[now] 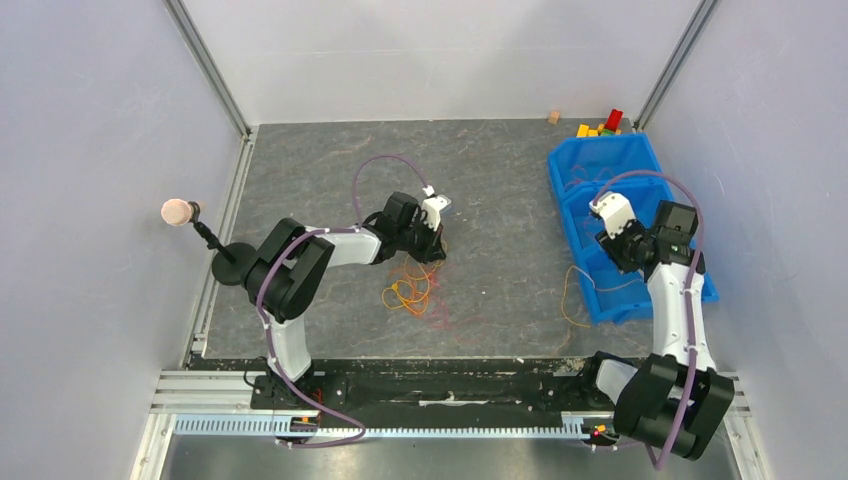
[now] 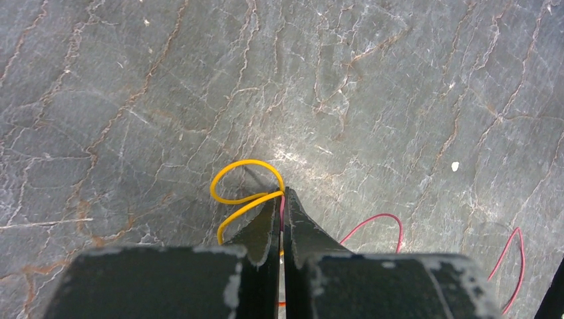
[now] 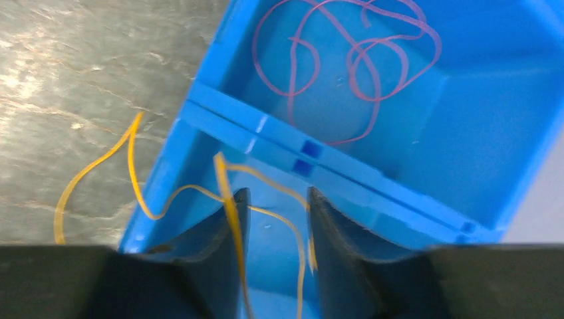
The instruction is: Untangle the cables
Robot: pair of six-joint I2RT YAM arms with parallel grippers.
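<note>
Yellow cable (image 3: 229, 193) loose between right fingers (image 3: 276, 199)

Low in the right wrist frame, the right fingers stand apart, gripping nothing. The cable runs lengthwise down their gap, over the near compartment of the blue bin (image 3: 266, 126), its tail draping left across the wall onto the table (image 3: 66, 80). Beyond, a pink cable (image 3: 346, 66) lies in the far compartment. Mid-table, the left fingers (image 2: 283, 199) are closed on the tangled cables (image 1: 410, 290).

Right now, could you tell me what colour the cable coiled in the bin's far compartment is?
Pinkish red cable, clearest in the right wrist view.
</note>
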